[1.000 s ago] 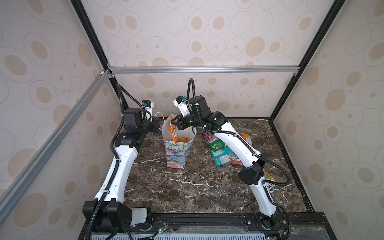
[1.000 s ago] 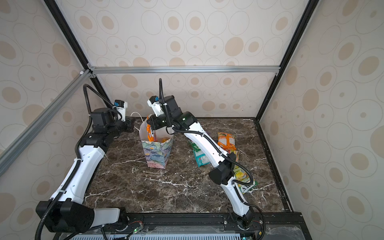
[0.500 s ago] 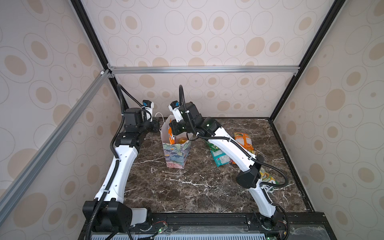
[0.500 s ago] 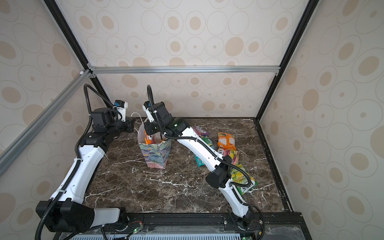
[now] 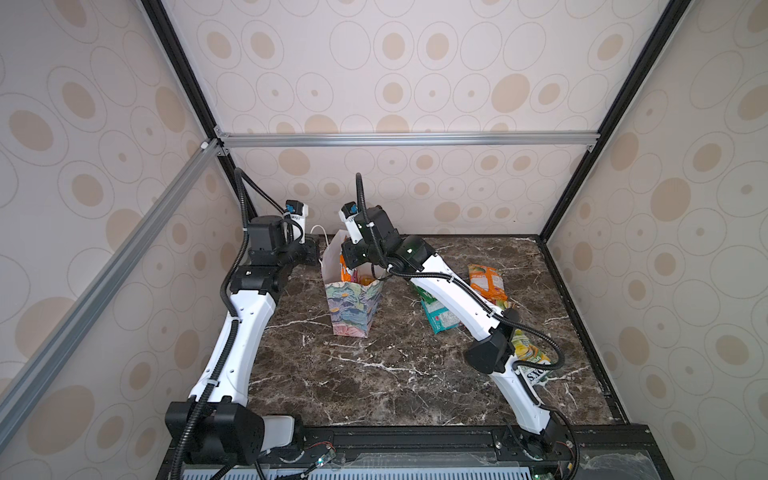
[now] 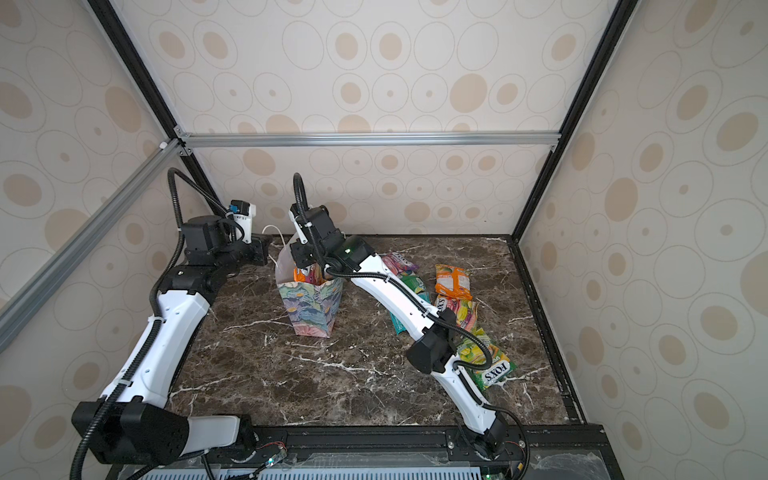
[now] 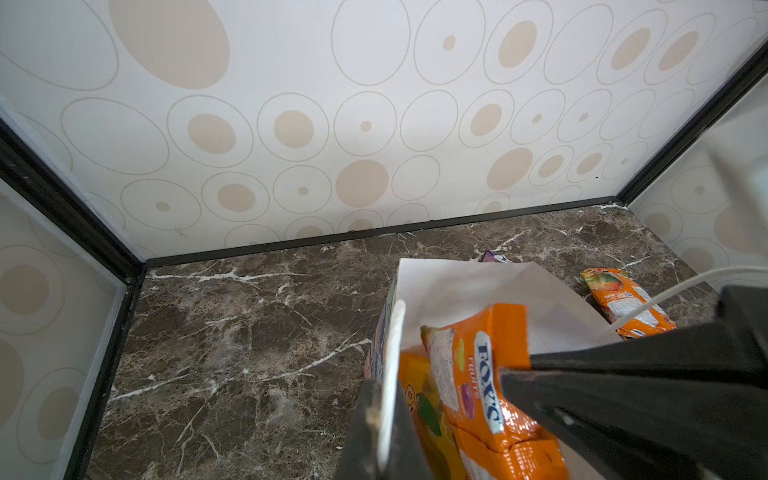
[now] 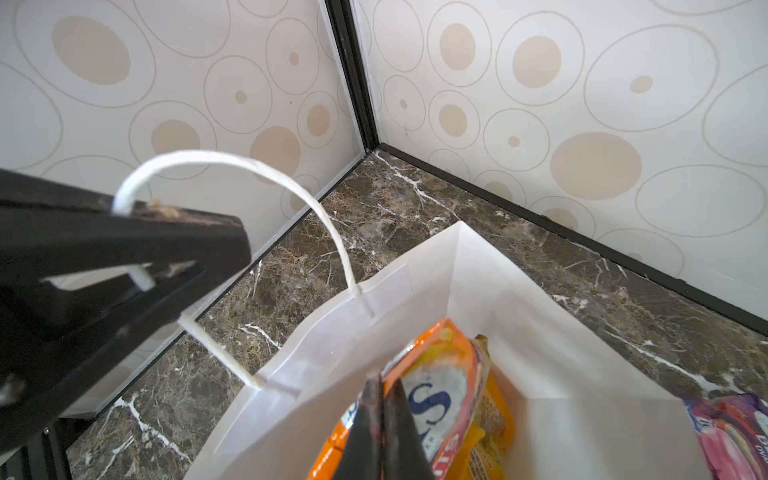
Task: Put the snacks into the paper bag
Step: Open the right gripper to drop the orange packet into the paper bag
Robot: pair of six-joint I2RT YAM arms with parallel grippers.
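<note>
paper bag (image 5: 353,307): upright on the marble table (image 5: 374,382), left of centre, mouth facing up.
left gripper (image 8: 224,261): clamped on the bag's white cord handle (image 8: 208,154), which is drawn toward the left arm.
right gripper (image 8: 384,386): over the bag mouth, jaws pinched nearly together on the top edge of the orange FOX'S packet (image 8: 440,399).
packet axis: on end inside the bag, long axis roughly vertical.
loose snacks (image 6: 453,282): flat on the table right of the bag, under and beside the right arm.

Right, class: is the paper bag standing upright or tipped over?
Upright. The paper bag stands on its base on the marble table, mouth open upward, an orange packet inside; the left gripper holds its cord handle.
</note>
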